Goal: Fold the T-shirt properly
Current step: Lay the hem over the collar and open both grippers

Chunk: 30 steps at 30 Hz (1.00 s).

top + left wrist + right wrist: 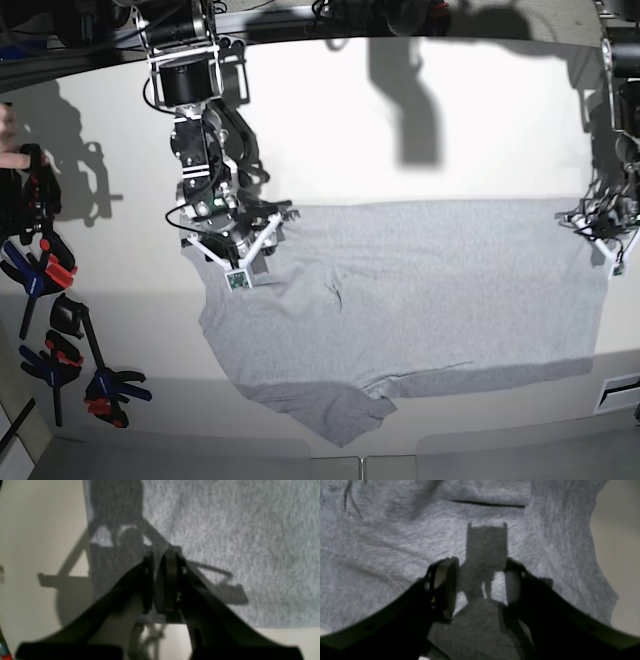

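A: Where is the shirt [420, 280]?

B: Spread on the worktop [400, 170], plain side up, folded in half lengthwise. One sleeve near the front edge is bunched, and creases run across the body.

A: And your tools?

B: My left tool [160, 560] is pinched closed at the shirt's corner; cloth seems caught between the jaws, though the view is blurry. My right tool [481, 580] hangs wide apart over the fabric, gripping nothing.

A: So how far along?

B: Barely begun, I judge. Every fold after the first is left to do.
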### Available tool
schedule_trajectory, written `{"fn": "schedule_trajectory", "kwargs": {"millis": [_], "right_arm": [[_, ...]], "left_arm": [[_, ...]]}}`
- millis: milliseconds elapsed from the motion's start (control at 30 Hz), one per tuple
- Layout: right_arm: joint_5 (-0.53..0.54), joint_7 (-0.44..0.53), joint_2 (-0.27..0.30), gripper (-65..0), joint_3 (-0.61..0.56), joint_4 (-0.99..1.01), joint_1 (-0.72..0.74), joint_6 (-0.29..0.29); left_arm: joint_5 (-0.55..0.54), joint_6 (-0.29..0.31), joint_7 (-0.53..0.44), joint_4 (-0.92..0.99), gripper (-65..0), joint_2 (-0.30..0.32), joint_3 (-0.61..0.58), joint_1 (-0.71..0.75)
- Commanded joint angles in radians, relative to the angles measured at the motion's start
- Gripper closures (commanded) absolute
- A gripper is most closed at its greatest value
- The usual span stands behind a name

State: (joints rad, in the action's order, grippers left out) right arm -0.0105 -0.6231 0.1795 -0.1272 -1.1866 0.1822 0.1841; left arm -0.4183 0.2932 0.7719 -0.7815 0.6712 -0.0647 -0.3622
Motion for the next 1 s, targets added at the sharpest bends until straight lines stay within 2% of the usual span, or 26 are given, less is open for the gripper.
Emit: {"fn": "schedule_trajectory", "kwargs": {"millis": [0,133,433,733,833,967], "right_arm": [[-0.039,-0.085,0.020,-29.1,0.003,-0.007,-0.017,-0.003],[-0.039,-0.105,0.041,-29.1,0.003,-0.063,-0.062,-0.003],[-0.039,-0.120,0.082,-29.1,0.003,-0.104,-0.127,-0.003],[-0.039,-0.143,0.088,-29.1,0.003,-0.106,-0.158,0.013],[-0.039,-0.148,0.098,-29.1,0.003,-0.119,-0.175,0.013],[-0.039,-0.150,0.123,-29.1,0.003,-0.166,-0.224,0.013]], "left_arm": [[0.020,-0.019,0.118,0.012,-5.9,0.028,-0.002,0.016],[-0.059,-0.019,0.166,0.012,-5.9,0.042,-0.002,0.017],[-0.058,-0.018,0.182,-0.011,-5.9,0.042,-0.002,0.126],[-0.055,-0.022,0.211,-0.241,-5.9,0.042,-0.001,0.321],[-0.034,-0.086,0.224,-0.310,-5.9,0.041,-0.001,0.369],[0.080,-0.175,0.224,-0.389,-5.9,0.042,-0.001,0.435]]}}
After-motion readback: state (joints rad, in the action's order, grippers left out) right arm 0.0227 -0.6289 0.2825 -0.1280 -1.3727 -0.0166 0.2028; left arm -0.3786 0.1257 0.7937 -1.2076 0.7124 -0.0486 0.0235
